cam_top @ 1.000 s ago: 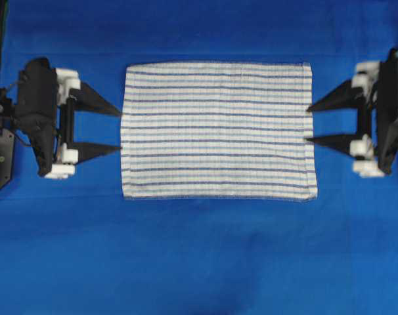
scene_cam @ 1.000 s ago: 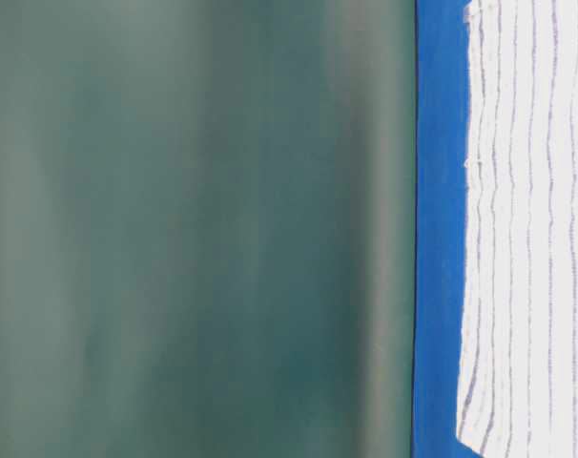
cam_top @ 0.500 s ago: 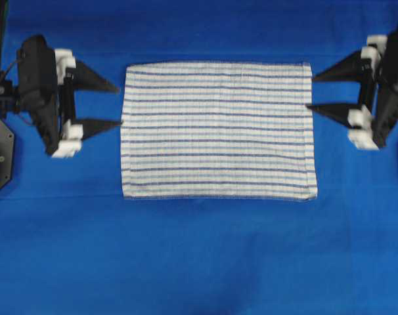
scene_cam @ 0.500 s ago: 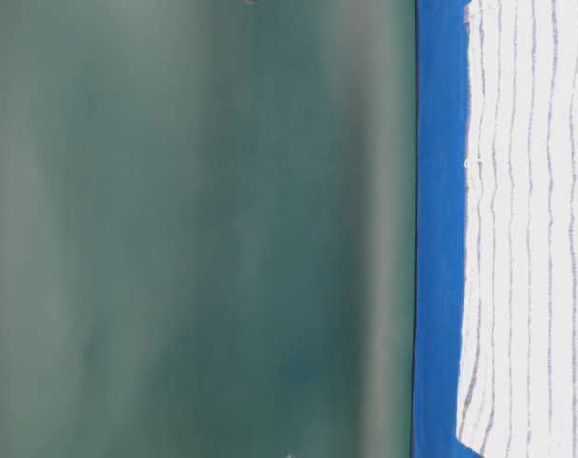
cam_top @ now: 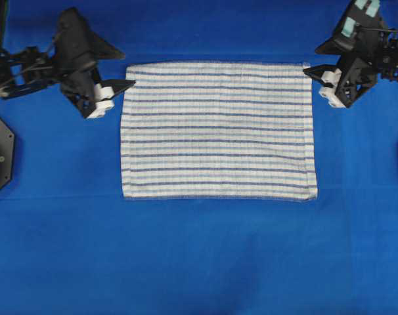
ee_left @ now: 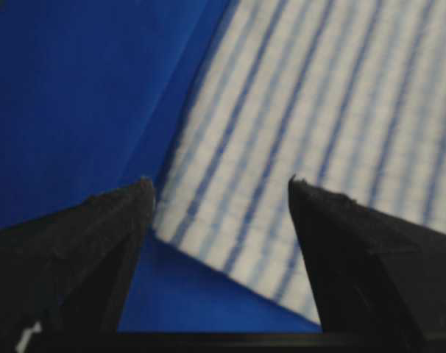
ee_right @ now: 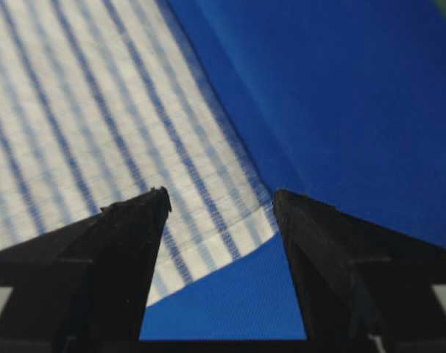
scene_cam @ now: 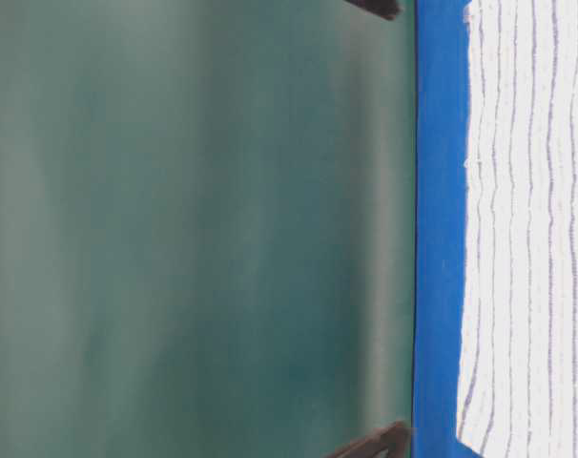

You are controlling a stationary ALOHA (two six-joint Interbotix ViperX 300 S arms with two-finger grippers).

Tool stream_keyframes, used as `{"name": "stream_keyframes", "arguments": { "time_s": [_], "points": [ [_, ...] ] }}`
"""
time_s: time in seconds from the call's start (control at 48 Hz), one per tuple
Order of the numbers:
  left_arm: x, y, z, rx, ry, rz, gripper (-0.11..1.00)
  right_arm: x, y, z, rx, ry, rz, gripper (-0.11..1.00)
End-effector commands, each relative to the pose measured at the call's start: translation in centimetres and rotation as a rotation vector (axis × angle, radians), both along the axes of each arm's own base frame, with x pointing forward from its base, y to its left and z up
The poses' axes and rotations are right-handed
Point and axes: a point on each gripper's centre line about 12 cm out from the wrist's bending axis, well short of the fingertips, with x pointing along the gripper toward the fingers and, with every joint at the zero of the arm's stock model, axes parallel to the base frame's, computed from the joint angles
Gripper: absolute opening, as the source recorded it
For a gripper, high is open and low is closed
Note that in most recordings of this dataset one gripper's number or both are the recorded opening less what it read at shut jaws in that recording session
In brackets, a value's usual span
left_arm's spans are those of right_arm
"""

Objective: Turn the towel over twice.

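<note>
I see the blue cloth point(cam_top: 199, 262) covering the table, with the towel point(cam_top: 217, 130) lying flat and spread out at its middle, stripes running across. My left gripper point(cam_top: 117, 65) sits at the towel's far left corner, jaws apart, nothing between them. My right gripper point(cam_top: 315, 61) sits at the far right corner, jaws also spread wide, holding nothing.

Robot lab bench setup: table draped in plain solid blue cloth point(cam_top: 199, 262), blank dull-green backdrop wall point(scene_cam: 194, 229), two black robot arms at either side.
</note>
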Motion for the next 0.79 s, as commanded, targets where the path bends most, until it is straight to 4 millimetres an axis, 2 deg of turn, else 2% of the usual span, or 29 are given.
{"name": "stream_keyframes", "arguments": {
  "time_s": [0.0, 0.25, 0.375, 0.666, 0.771],
  "points": [
    [0.8, 1.2, -0.4, 0.005, -0.008, 0.022, 0.69, 0.4, -0.7, -0.6, 0.004, -0.019, -0.003, 0.63],
    [1.5, 3.4, -3.1, 0.004, 0.035, 0.064, 0.69, 0.6, -2.6, -4.2, 0.057, 0.003, -0.033, 0.63],
    [1.6, 3.9, -4.4, -0.004, 0.057, 0.072, 0.69, 0.5, -2.8, -5.5, 0.081, 0.036, -0.039, 0.63],
    [1.9, 4.1, -6.4, -0.035, 0.110, 0.075, 0.67, 0.3, -2.8, -6.5, 0.100, 0.062, -0.041, 0.62],
    [2.1, 4.2, -7.3, -0.047, 0.133, 0.076, 0.60, 0.4, -2.8, -6.6, 0.100, 0.064, -0.040, 0.60]
  ]
}}
